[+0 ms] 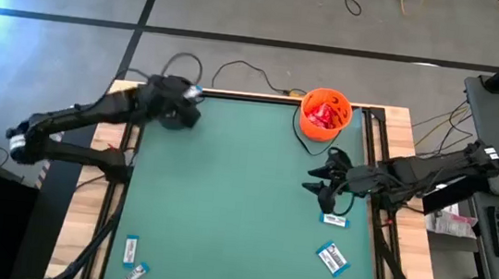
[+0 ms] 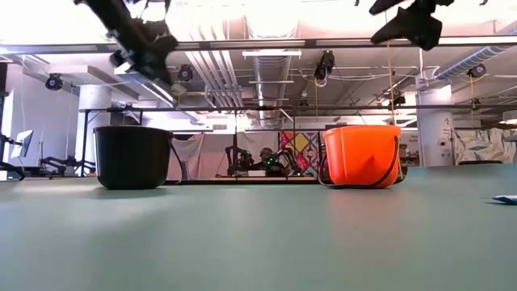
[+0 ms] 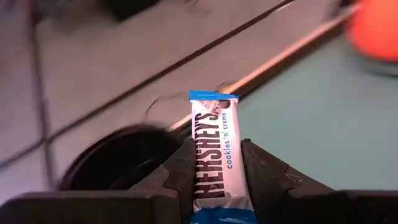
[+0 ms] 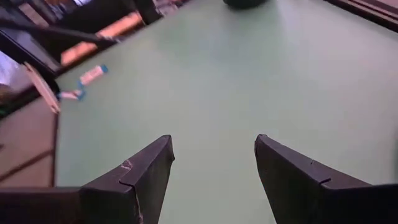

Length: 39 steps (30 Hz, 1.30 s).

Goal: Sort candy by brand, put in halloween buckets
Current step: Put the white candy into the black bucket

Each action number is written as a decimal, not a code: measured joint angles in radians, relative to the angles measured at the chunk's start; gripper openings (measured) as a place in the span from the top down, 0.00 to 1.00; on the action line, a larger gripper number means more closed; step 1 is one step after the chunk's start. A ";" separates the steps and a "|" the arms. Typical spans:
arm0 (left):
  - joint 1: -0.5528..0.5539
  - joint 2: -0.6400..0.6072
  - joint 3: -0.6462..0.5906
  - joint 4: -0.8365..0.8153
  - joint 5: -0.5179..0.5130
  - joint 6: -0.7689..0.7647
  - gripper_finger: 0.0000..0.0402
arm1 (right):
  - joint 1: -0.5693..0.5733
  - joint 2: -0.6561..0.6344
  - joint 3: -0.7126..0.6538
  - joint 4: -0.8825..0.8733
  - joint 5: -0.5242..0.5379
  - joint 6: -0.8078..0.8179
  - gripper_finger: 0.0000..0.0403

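- we see the green table [image 1: 225, 193], both arms reaching over it from either side in the high view.
- left arm [image 1: 75, 121] stretches to the table's far left corner; right arm [image 1: 432, 173] comes in from the right side.
- black bucket [image 2: 133, 156] stands at the far left in the low view; from above it is mostly hidden under the left arm's wrist.
- orange bucket [image 1: 325, 114] sits at the far edge right of centre, red candy [image 1: 324, 116] inside it.
- left gripper [image 3: 217, 168] is up over the black bucket, fingers [image 3: 177, 168] clamped on a white-and-blue bar [image 3: 214, 155], the bar sticking out past the tips above the bucket's dark opening.
- right gripper [image 4: 212, 163] hangs above the table's right part, near the orange bucket, fingers [image 4: 146, 168] spread apart with nothing between them.
- two white-and-blue bars [image 1: 334, 258] lie on the table near the right gripper [image 1: 334, 221].
- two more bars lie close together at the near left corner [image 1: 130, 250] [image 1: 134, 277].
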 joint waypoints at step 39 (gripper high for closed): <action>0.250 -0.059 0.255 -0.439 0.422 -0.178 0.18 | 0.179 0.591 0.010 -0.356 -0.836 0.471 0.32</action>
